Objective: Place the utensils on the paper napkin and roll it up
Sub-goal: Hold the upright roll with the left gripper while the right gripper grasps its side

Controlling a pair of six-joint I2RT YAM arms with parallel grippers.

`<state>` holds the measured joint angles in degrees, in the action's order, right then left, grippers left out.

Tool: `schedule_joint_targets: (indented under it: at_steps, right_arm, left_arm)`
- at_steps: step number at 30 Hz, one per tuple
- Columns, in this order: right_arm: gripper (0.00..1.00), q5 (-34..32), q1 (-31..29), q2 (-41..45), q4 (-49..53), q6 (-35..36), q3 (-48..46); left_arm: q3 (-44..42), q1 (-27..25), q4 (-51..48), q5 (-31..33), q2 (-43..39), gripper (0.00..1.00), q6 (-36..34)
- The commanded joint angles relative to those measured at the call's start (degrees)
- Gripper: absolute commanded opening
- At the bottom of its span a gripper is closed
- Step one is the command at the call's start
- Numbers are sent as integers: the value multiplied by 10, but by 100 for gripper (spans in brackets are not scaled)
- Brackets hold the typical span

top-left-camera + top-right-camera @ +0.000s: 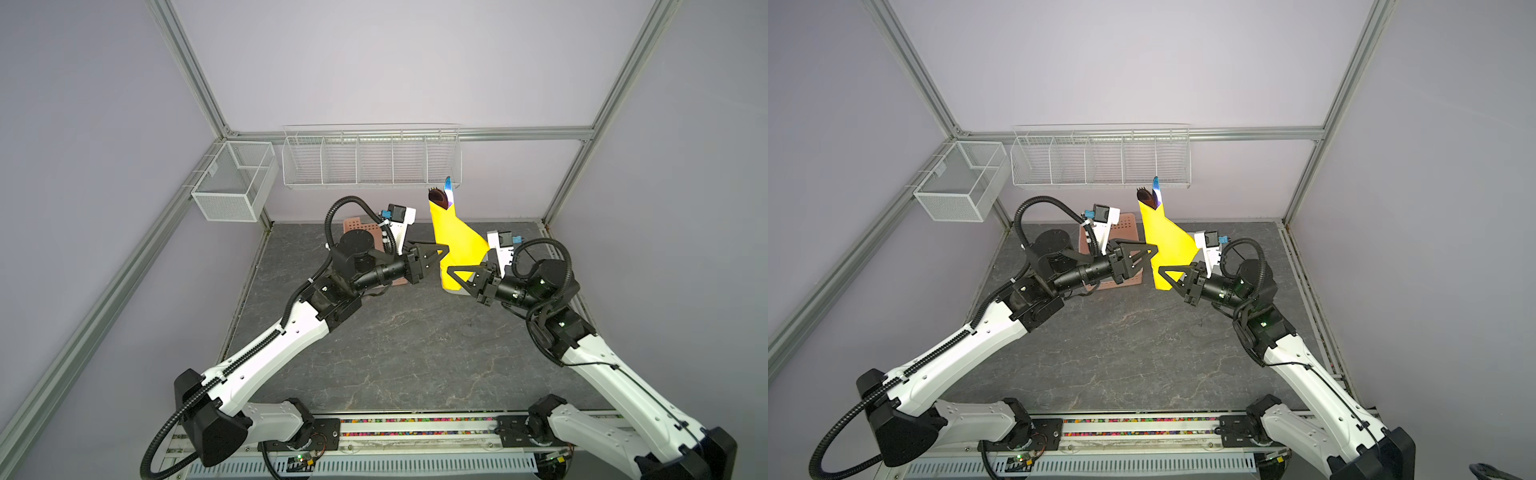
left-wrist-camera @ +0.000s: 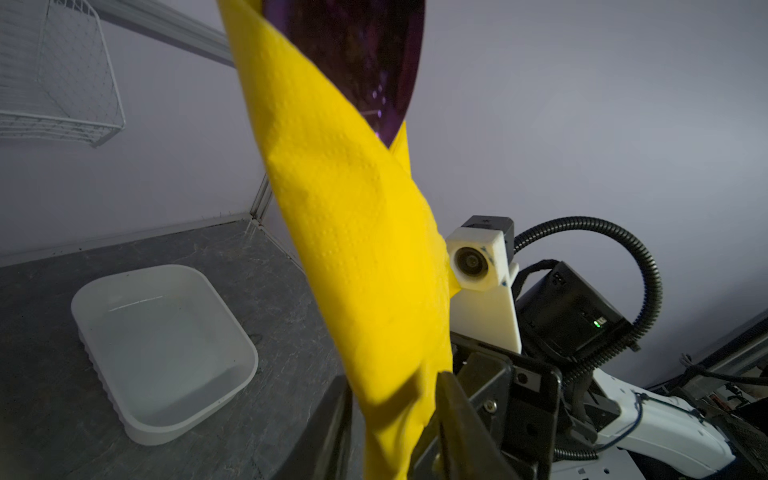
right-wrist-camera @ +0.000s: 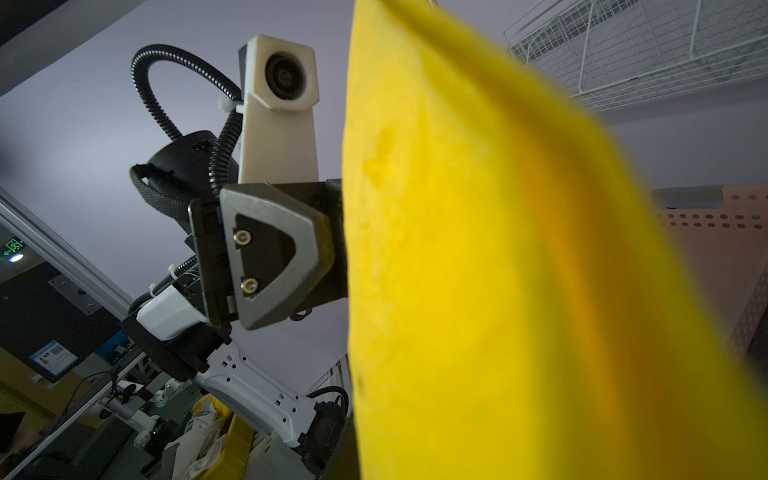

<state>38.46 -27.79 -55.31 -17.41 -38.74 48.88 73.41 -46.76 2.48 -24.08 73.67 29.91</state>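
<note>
The yellow paper napkin [image 1: 455,241] [image 1: 1169,243] is rolled around the utensils and held upright above the table. The utensils' dark purple heads [image 1: 438,196] [image 1: 1147,195] stick out of the roll's top; the handles are hidden inside. A glossy purple head [image 2: 365,54] shows in the left wrist view. My right gripper [image 1: 451,276] [image 1: 1160,274] is shut on the roll's lower end. My left gripper [image 1: 444,254] [image 1: 1154,253] [image 2: 395,415] stands open around the roll just above, with a gap beside one finger. The napkin [image 3: 478,270] covers about half of the right wrist view.
A white tub [image 2: 166,432] sits on the table below and beyond the roll. The pink perforated basket [image 1: 357,228] [image 1: 1127,224] lies behind my left arm. White wire baskets [image 1: 370,158] [image 1: 232,183] hang on the back wall close to the roll's top.
</note>
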Motion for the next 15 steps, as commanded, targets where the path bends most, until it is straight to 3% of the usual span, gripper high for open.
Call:
schedule_joint_targets:
  at_steps: [1, 7, 15]
  right_arm:
    - [6, -2, -6, 17, -32, 36, 11]
    - [6, 1, -11, 17, -58, 32, 28]
    - [6, 4, -20, 21, -85, 23, 33]
  left_arm:
    - [11, 3, 35, -19, -10, 38, 6]
    - [26, 3, 69, -79, 11, 38, 10]
    - [39, 3, 94, -106, 29, 38, 24]
